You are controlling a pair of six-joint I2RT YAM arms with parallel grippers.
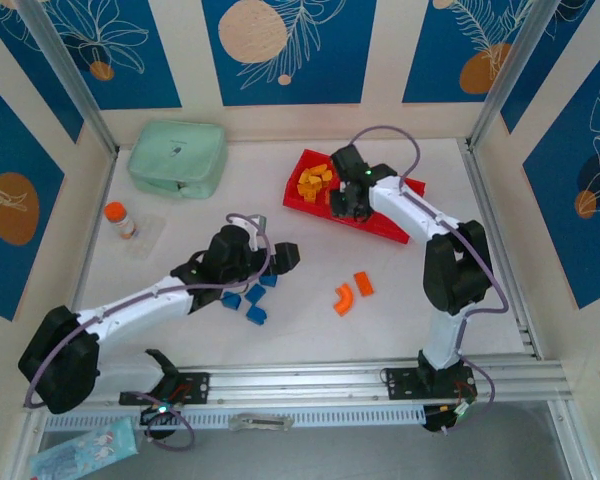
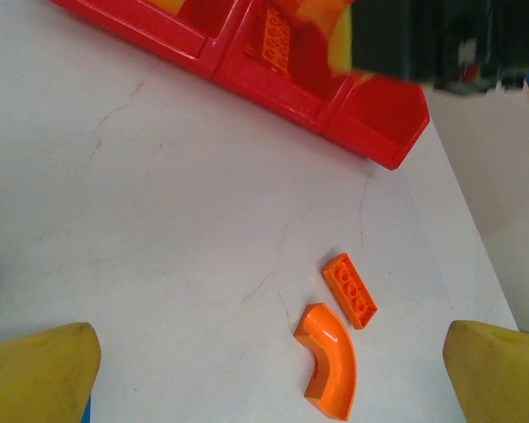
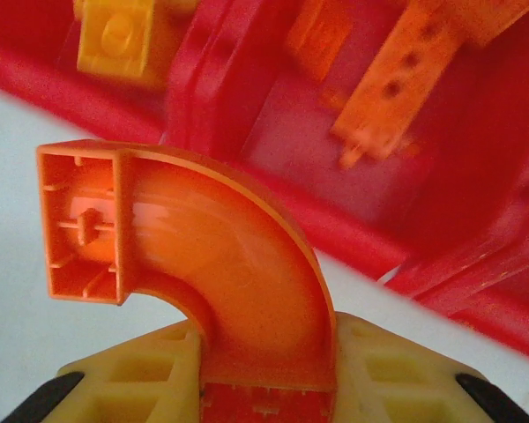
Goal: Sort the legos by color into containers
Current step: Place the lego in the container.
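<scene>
White tabletop [image 1: 310, 340], red tray [image 1: 380, 228] at the back: right gripper [image 3: 264, 379] pinched an orange arch [image 3: 220, 264] by it, left gripper [image 2: 269, 370] hung with fingers spread.

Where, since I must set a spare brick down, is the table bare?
Bare: the far strip between the mint case and the red tray; also the gap between the blue bricks and the two orange bricks. Crowded: around the blue bricks, under the left arm.

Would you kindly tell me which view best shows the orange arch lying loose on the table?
Left wrist: the arch lies close and sharp, beside an orange brick. Top external shows it small and distant.
</scene>
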